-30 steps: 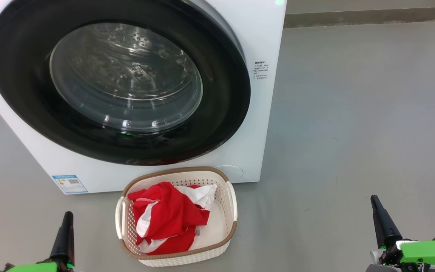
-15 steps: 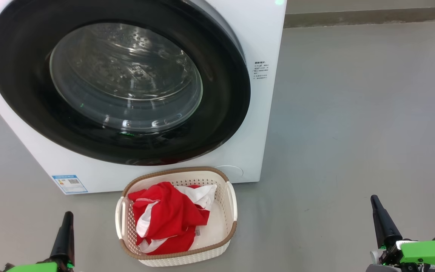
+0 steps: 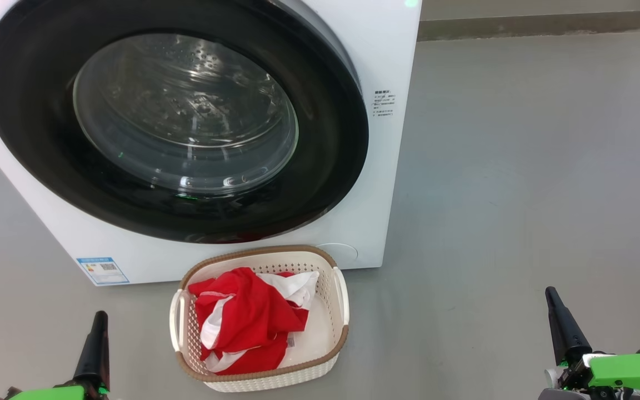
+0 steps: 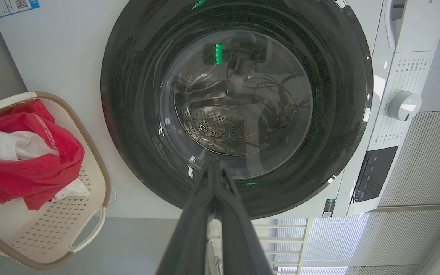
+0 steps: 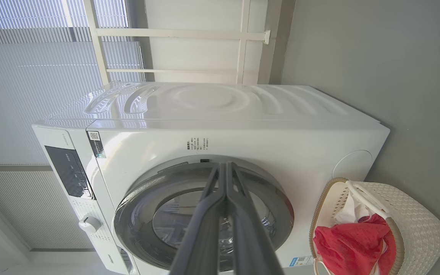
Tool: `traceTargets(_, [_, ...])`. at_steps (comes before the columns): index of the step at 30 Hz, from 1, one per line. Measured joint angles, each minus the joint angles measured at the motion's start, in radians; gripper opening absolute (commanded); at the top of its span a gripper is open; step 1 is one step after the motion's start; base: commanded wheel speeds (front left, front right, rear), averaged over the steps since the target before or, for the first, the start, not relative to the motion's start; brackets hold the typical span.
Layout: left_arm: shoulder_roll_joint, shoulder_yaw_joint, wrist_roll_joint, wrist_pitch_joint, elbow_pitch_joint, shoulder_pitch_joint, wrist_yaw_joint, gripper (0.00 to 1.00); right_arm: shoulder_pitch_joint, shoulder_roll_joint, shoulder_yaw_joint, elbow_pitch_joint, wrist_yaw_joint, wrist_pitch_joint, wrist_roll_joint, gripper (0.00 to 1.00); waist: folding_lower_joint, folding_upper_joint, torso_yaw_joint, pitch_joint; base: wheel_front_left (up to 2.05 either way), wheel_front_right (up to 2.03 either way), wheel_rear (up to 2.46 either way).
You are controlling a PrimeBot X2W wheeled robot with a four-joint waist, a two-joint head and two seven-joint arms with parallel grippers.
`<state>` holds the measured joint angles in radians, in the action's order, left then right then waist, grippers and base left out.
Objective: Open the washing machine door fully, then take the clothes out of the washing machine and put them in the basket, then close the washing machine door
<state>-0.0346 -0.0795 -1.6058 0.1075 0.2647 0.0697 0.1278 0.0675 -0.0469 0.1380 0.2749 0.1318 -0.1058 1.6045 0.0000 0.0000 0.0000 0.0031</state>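
Washing machine looms ahead of left claw & right claw. Washing machine door sits shut flat vs. the front, straight beyond the left claw's tips. Basket is on the floor betw. the two claws, nearer the left one, just in front of the machine. Clothes are heaped inside it, red & white. Left claw: fingers pressed together, nothing held. Right claw: same, tips together, empty.
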Motion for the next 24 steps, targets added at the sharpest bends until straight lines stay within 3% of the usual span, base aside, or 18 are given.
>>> traceTargets(24, [0.0,0.0,0.0,0.0,0.0,0.0,0.0,0.0,0.0,0.0,0.0,0.0,0.0,0.0,0.0,0.0,0.0,0.0,0.0,0.0,0.0,0.0,0.0])
